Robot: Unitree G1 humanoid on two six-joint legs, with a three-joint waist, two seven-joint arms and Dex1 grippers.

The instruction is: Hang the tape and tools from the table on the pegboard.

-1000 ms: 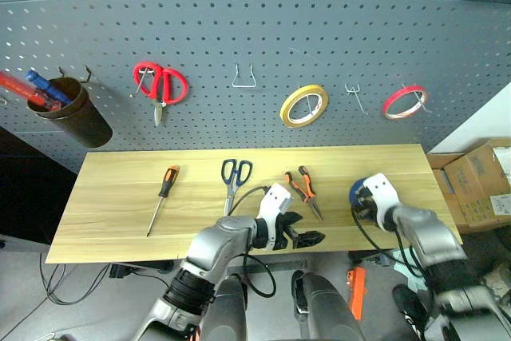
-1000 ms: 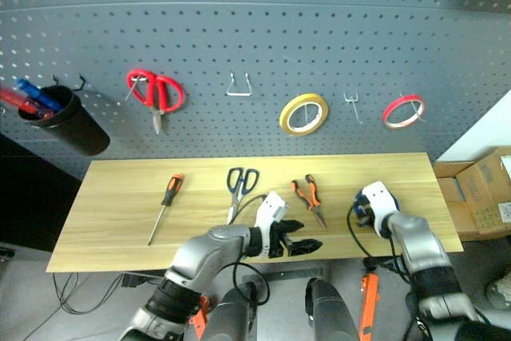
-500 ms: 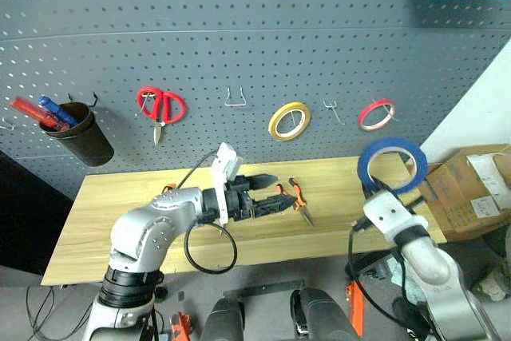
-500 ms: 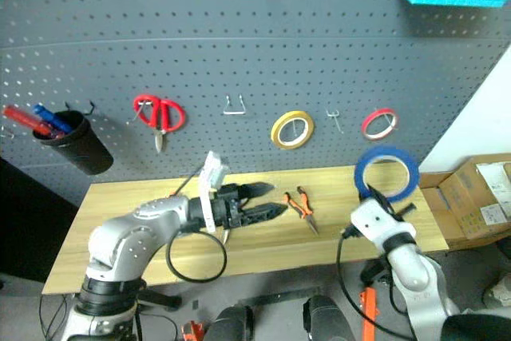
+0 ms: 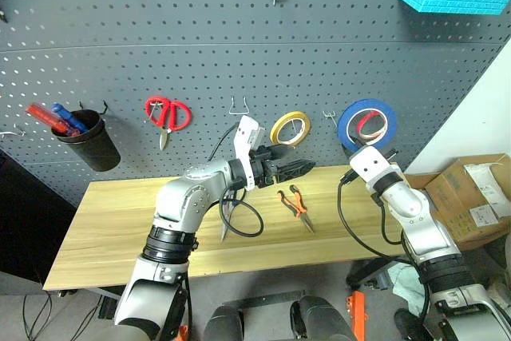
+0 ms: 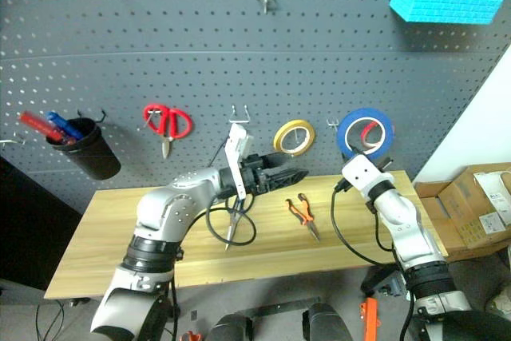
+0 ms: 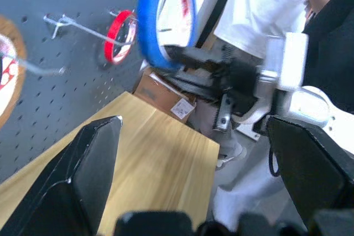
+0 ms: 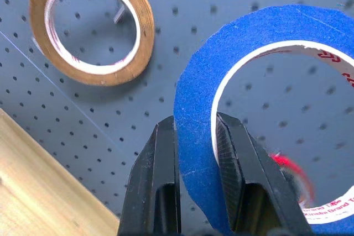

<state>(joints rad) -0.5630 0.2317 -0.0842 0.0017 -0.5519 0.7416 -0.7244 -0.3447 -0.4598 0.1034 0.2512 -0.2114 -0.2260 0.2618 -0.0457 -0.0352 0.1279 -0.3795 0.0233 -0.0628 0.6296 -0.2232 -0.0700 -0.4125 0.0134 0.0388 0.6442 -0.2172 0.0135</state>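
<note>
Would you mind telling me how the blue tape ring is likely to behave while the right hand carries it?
The blue tape ring keeps its round shape with the right hand shut on its band, so it is probably stiff. Being thin and hollow, it is likely light. If dropped on the table, it might roll.

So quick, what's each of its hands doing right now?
Left gripper: jaws open, holding nothing.
Right gripper: jaws closed on the blue tape, raised in front of the pegboard.

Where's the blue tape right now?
The right gripper holds the blue tape up against the pegboard, over the red tape, right of the yellow tape.
</note>
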